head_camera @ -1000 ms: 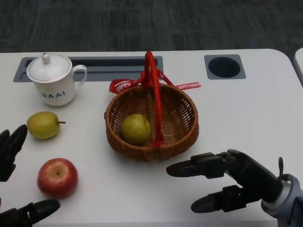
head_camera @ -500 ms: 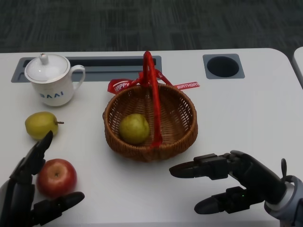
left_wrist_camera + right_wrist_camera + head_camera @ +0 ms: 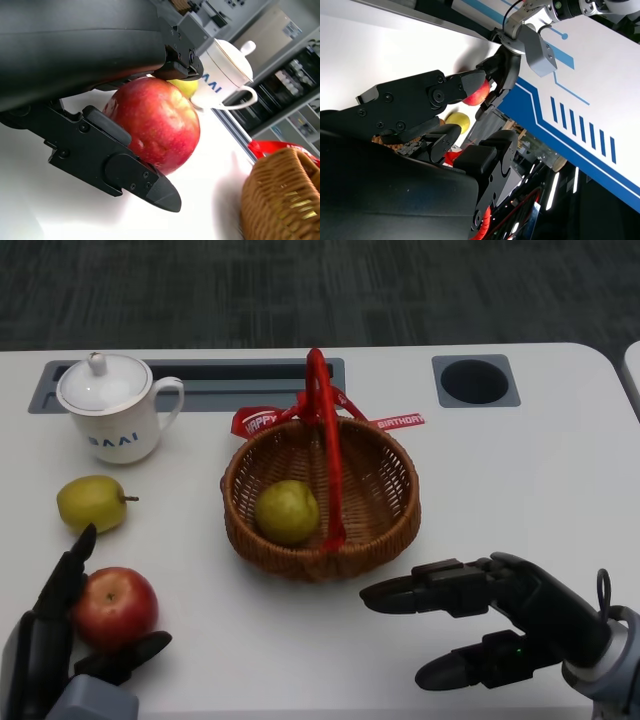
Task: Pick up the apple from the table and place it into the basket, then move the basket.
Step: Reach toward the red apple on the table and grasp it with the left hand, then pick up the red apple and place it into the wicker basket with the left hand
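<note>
1. Over the last second the left robot hand (image 3: 60, 640) has come in from the near-left edge of the worktop (image 3: 520, 480) and put its still-open fingers round the apple (image 3: 115, 607). A second ago its fingers stood apart on either side of the fruit; now one long finger lies along the apple's left flank and another curls under its near side.

2. The left wrist view bears this out: the apple (image 3: 155, 125) sits between black fingers above and below it, both seeming to touch the skin. I judge the hand to be about to grip the apple, with the squeeze still to come.

3. The apple itself has barely shifted. It seems to rest on the worktop, at the near left, just this side of the loose green pear (image 3: 90, 503) and well apart from the basket (image 3: 385, 525).

4. The right robot hand (image 3: 500, 625) has hardly moved. It hovers open near the basket's front right, fingers spread, holding nothing.

5. The basket stands mid-worktop with its red handle (image 3: 325, 440) upright and a second green pear (image 3: 286, 511) already inside, left of the handle. The white lidded mug (image 3: 112, 410) stands at the far left.

6. Judgement: the reach is done and the grasp comes next, then the lift and carry. The apple must clear the basket's rim and go down on one side of the handle; the side with the pear is the tighter one.
</note>
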